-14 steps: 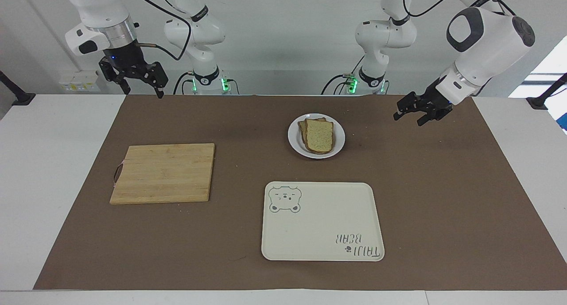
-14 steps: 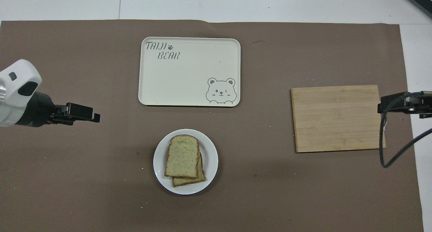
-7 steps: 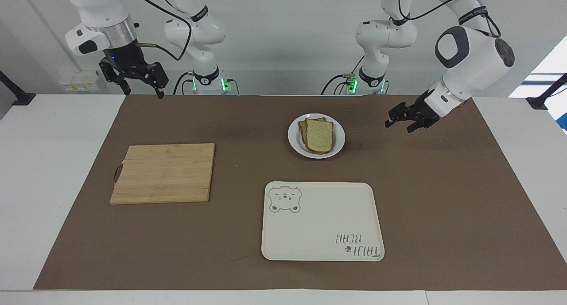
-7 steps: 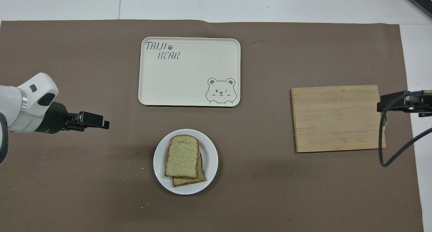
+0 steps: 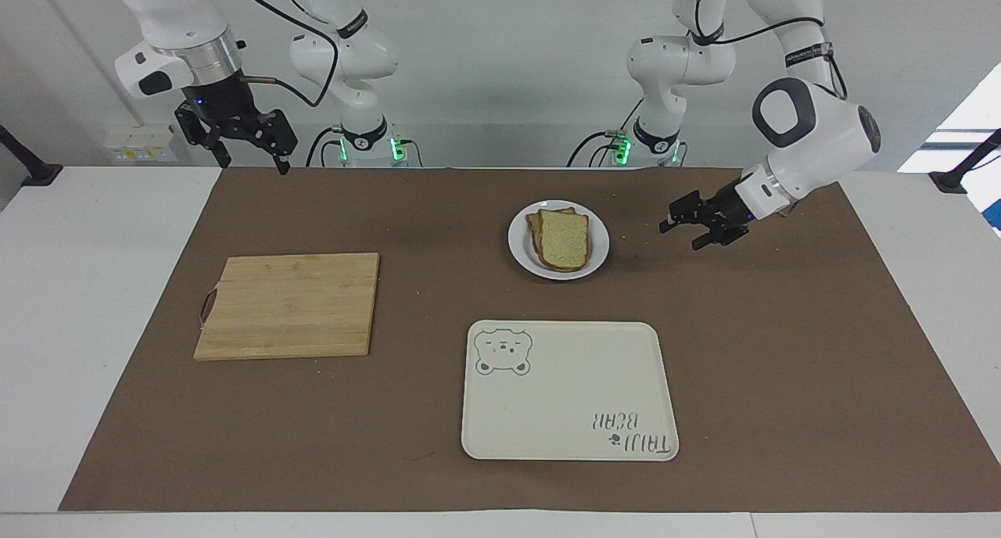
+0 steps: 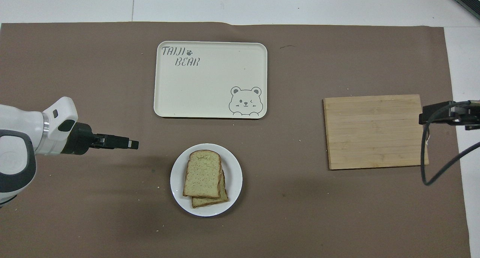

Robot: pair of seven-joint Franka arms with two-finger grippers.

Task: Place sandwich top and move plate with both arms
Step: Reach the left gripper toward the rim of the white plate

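Plate (image 5: 558, 241) with stacked bread lies just beside the left gripper (image 5: 688, 227), its fingers apart; right gripper (image 5: 238, 135) waits open, well apart.

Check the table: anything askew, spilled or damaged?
Only minor things. The sandwich top sits skewed on the slice under it, whose corner pokes out at the end nearer the robots; both stay on the plate. A few crumbs dot the brown mat. Tray and cutting board lie flat, undamaged.

Speckled sandwich top (image 5: 565, 238) flat atop another slice, on round white plate (image 5: 519, 245).
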